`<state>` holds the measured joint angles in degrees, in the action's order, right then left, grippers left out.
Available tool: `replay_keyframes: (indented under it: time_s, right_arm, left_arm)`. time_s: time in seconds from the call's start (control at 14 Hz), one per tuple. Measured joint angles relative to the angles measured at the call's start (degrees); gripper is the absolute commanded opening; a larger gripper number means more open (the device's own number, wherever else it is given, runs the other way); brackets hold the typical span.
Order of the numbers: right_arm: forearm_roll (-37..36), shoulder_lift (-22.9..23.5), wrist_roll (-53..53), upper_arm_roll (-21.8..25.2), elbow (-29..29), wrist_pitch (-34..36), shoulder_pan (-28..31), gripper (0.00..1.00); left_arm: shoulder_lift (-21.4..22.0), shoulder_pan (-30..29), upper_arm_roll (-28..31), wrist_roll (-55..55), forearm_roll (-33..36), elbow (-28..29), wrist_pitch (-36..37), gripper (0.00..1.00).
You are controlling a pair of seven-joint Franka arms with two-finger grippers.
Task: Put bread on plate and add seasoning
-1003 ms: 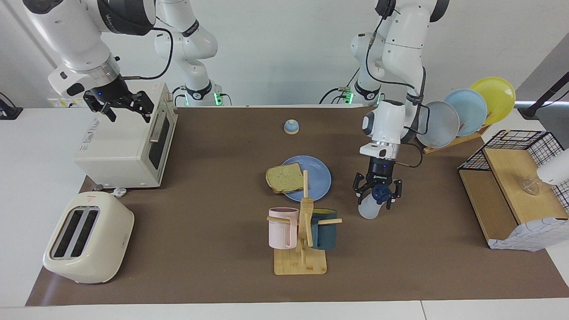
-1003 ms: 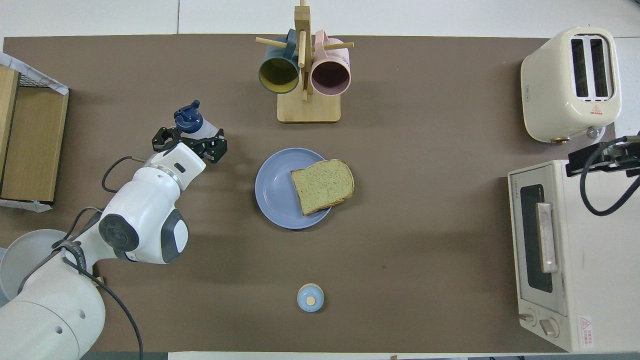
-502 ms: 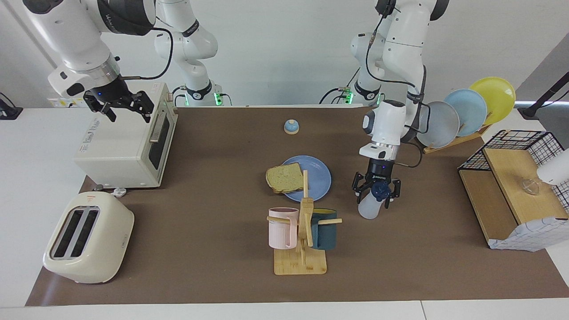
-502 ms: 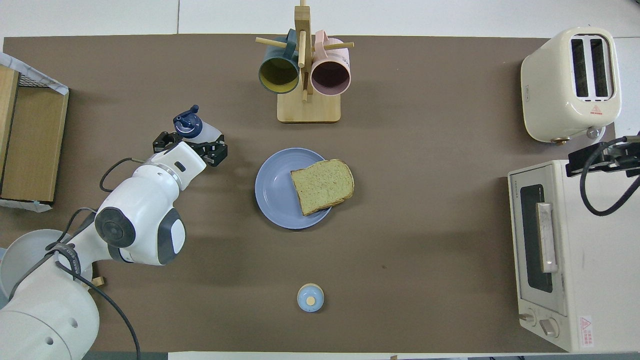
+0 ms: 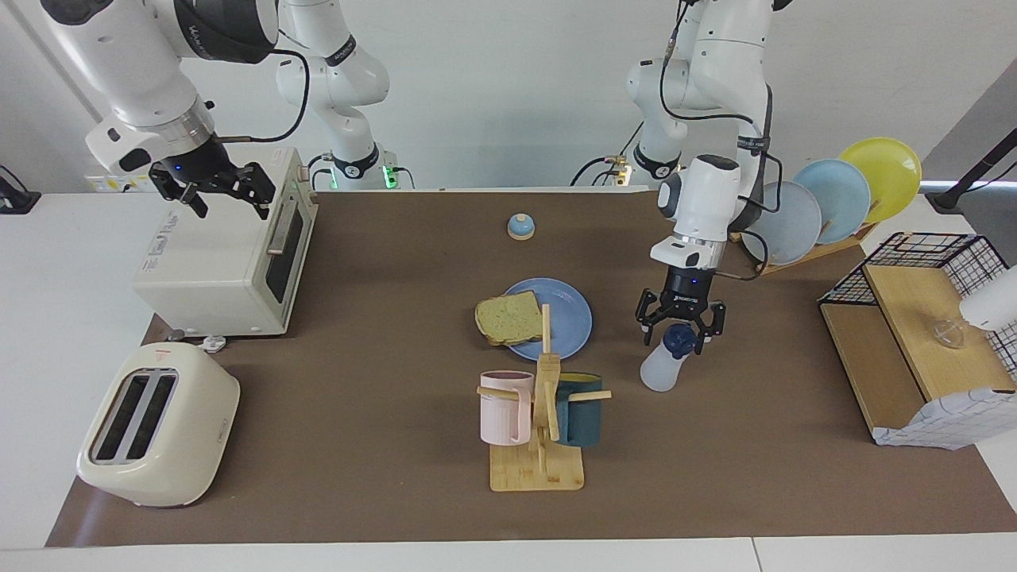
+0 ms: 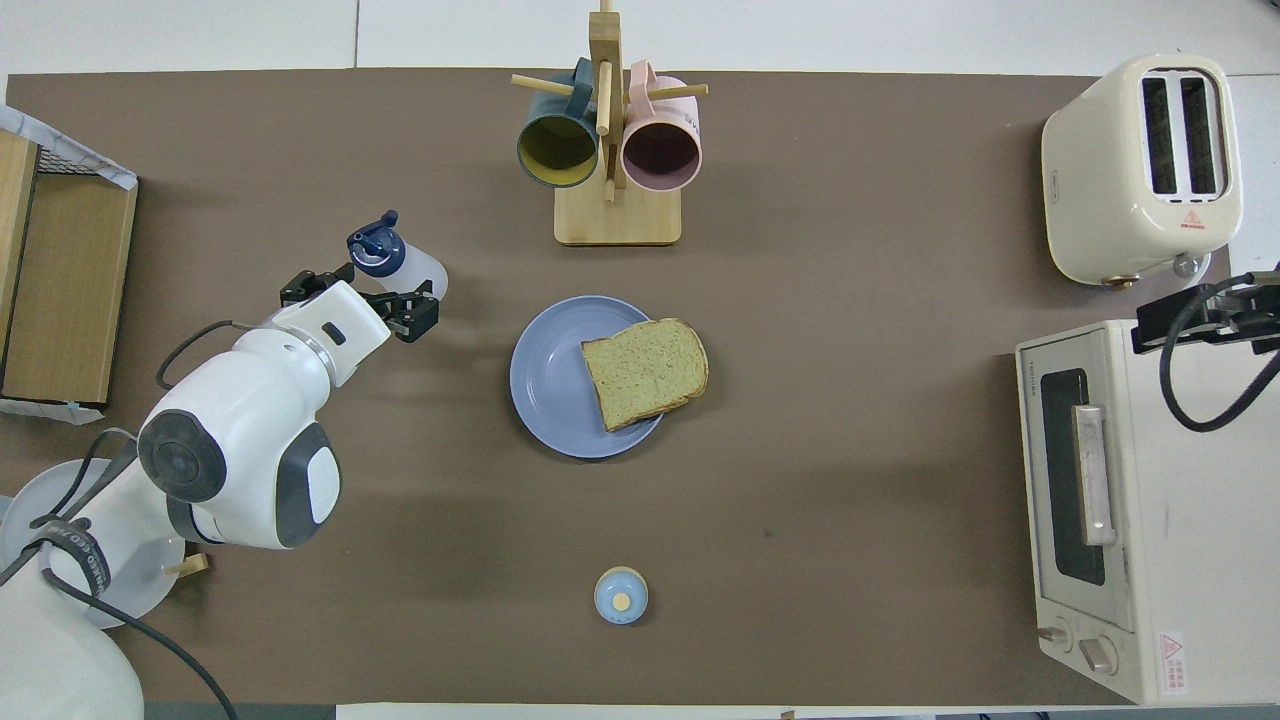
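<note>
The bread (image 5: 508,318) (image 6: 645,372) lies on the blue plate (image 5: 570,311) (image 6: 548,385), with one edge hanging over the rim toward the right arm's end. The seasoning (image 5: 662,367) (image 6: 402,262), a pale bottle with a navy cap, stands on the mat beside the plate toward the left arm's end. My left gripper (image 5: 681,324) (image 6: 352,300) hangs open close by the cap and holds nothing. My right gripper (image 5: 216,193) (image 6: 1205,312) waits open and empty over the toaster oven (image 5: 222,258).
A wooden mug rack (image 5: 540,445) with a pink and a dark teal mug stands farther out than the plate. A small bell (image 5: 520,227) sits nearer the robots. A toaster (image 5: 155,425) is at the right arm's end; a plate rack (image 5: 826,210) and wooden shelf (image 5: 914,342) are at the left arm's end.
My left gripper has risen from around the bottle's cap and drawn back a little. The bottle stays standing where it was. The right arm has not moved.
</note>
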<state>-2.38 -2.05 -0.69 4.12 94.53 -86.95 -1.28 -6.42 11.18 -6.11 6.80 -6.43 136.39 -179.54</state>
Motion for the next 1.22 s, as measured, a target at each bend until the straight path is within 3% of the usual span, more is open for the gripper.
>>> replay_keyframes:
  time_s: [0.72,0.93,1.22]
  right_arm:
    - [0.0,0.0,0.0,0.0,0.0,0.0,0.0,1.0]
    - [0.0,0.0,0.0,0.0,0.0,0.0,0.0,1.0]
    - [0.0,0.0,0.0,0.0,0.0,0.0,0.0,1.0]
  left_arm:
    - [19.08,-1.86,0.27,0.73,0.01,-1.81,31.86,1.0]
    - [21.22,-1.92,0.56,0.72,0.01,-8.26,46.3,1.0]
    - [21.51,-3.93,0.71,0.77,0.1,-15.62,58.92,1.0]
